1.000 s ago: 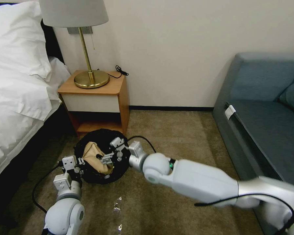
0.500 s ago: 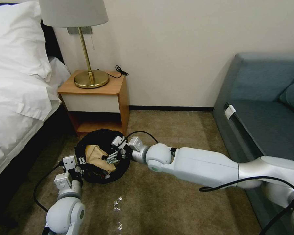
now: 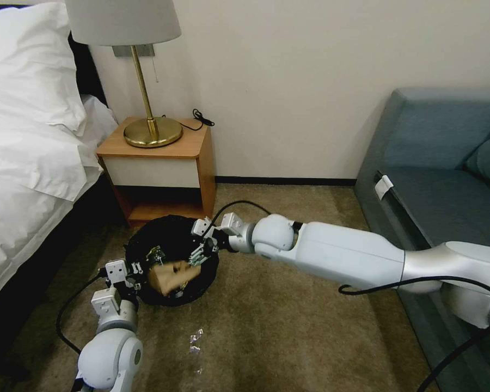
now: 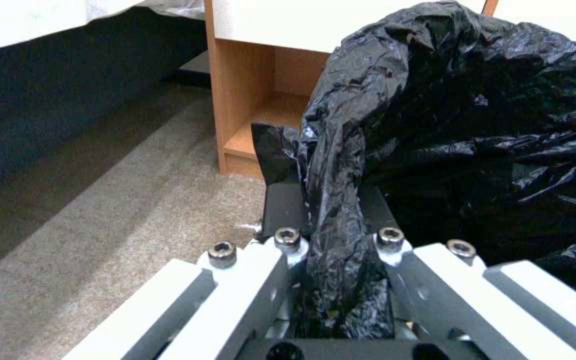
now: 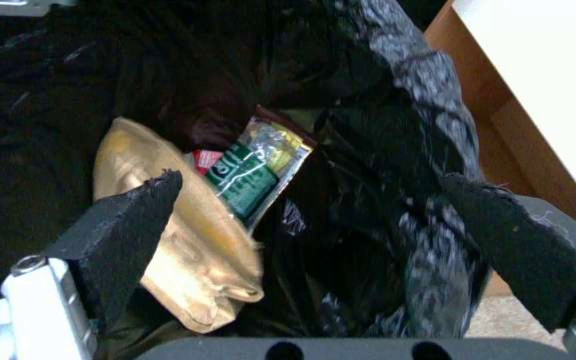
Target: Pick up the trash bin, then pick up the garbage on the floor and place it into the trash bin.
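Brown paper bag inside the lined trash bin beside the nightstand.

The trash bin [image 3: 171, 261] holds a crumpled brown paper bag [image 3: 170, 276] and a green-labelled wrapper [image 5: 258, 172]. The right gripper [image 3: 197, 255], fingers spread and empty, hovers just above the bag; the left gripper [image 4: 331, 235] pinches the bin's black liner rim.

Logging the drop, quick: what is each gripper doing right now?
Left gripper: shut on the trash bin, pinching its black bag rim.
Right gripper: open over the bin, holding nothing; brown paper bag lies inside.
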